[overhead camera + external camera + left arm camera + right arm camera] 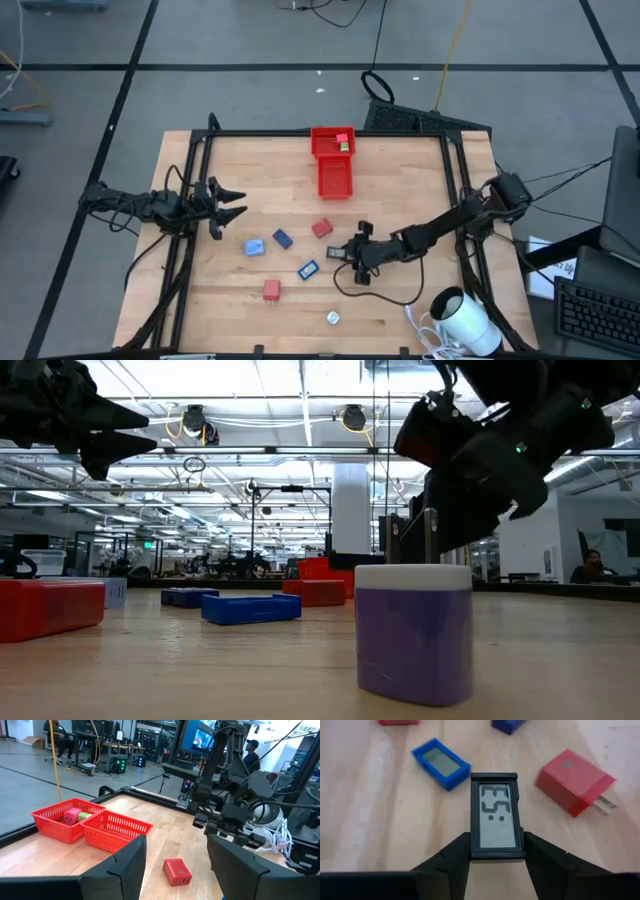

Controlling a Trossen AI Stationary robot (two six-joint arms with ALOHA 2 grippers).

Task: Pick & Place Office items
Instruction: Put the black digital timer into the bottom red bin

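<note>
Two arms over the table [400,300]. Right pincer [496,851] closed on a black display piece [496,815], fingers [454,855] clamping its lower edge (screen reads dark segments); in the high view this sits just right of table centre [340,252].

Loose items seen from above: red block [321,228] at 11 o'clock of the held piece, dark-blue block [283,238] and light-blue block [254,246] toward 9 o'clock, blue display piece [308,269] at 8 o'clock, second red block [271,290] farther on at 8, whitish piece [333,318] at 6 o'clock near the front edge.

Red tray [333,160] at the table's far edge, 12 o'clock; its far compartment holds a red piece and a green one [341,144].

Left pincer [232,202] waits at the table's left edge, fingers spread, holding nothing.
</note>
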